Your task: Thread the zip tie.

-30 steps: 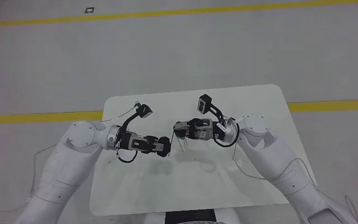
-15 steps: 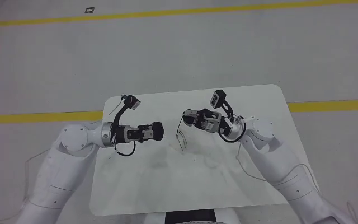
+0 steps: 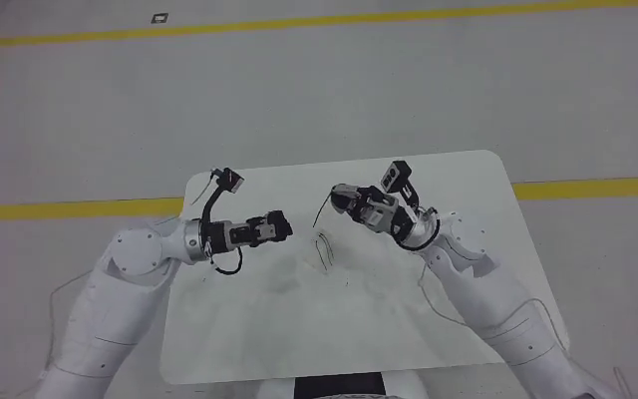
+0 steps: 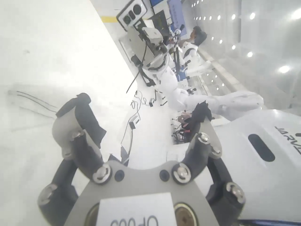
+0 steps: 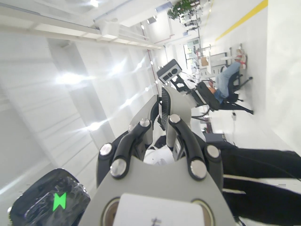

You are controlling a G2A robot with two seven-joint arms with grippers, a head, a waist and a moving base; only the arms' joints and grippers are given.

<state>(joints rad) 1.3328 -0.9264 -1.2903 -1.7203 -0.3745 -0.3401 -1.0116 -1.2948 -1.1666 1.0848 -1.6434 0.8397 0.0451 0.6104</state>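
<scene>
The left gripper [image 3: 280, 225] hangs above the desk [image 3: 449, 180] with its fingers [image 4: 78, 111] spread wide, and nothing is between them. The right gripper [image 3: 339, 195] is opposite it, well apart, and its fingers [image 5: 165, 109] are pressed close together. From their tips a thin dark zip tie [image 3: 321, 211] hangs down in the air toward the desk. In the left wrist view it shows as a slim black strip [image 4: 132, 82]. A few other thin dark strips [image 3: 324, 249] lie flat on the desk between the two grippers. No finger touches them.
</scene>
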